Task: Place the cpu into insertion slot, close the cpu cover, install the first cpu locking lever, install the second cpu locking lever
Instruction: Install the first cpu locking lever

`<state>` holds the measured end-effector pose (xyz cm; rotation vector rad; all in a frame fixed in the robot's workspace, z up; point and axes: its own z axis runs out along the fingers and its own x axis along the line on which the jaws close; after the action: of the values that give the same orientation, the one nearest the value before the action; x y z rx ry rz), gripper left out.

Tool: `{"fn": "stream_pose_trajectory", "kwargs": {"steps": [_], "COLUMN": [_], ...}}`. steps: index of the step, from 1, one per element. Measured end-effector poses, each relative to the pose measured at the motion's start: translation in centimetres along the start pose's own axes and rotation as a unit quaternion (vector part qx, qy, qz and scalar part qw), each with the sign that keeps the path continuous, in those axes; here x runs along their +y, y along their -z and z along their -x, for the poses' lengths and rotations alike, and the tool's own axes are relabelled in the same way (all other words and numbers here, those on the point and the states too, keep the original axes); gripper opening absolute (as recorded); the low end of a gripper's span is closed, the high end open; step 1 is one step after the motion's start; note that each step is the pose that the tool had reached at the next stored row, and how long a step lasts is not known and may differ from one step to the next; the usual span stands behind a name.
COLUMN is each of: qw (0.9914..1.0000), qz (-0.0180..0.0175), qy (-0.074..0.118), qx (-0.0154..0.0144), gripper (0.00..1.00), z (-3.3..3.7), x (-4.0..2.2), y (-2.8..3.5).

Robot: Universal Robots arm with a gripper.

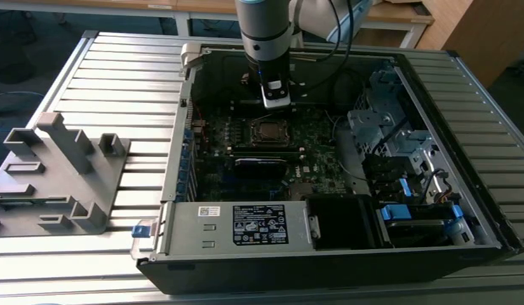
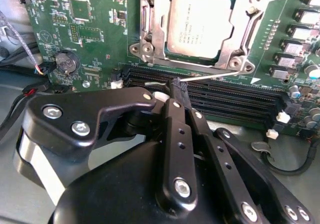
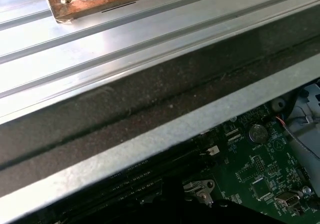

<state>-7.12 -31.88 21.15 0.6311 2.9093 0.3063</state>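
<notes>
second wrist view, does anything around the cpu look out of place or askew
One thing: a thin locking lever lies slanted along the memory slots, unlatched, its free end at the tip of the shut claw. The cpu sits flat under its cover.

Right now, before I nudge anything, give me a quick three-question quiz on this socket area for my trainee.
1. True or false: the cpu lies in its socket with the cpu cover down around it.
2. In the second wrist view, which thing does the tip of the tool meet? A. the end of the thin locking lever; B. the coin battery; C. the power supply.
3. Fill in: the tool's fingers are ____ (open or shut).
Key: 1 true; 2 A; 3 shut.
</notes>
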Motion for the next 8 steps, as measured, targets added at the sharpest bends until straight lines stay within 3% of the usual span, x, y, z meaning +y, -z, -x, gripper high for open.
{"fn": "stream_pose_trajectory", "kwargs": {"steps": [8], "qw": [1.00000], "qz": [0.0000], "qy": [0.000], "qx": [0.0000], "gripper": [0.10], "z": [0.12], "x": [0.04], "y": [-0.12]}}
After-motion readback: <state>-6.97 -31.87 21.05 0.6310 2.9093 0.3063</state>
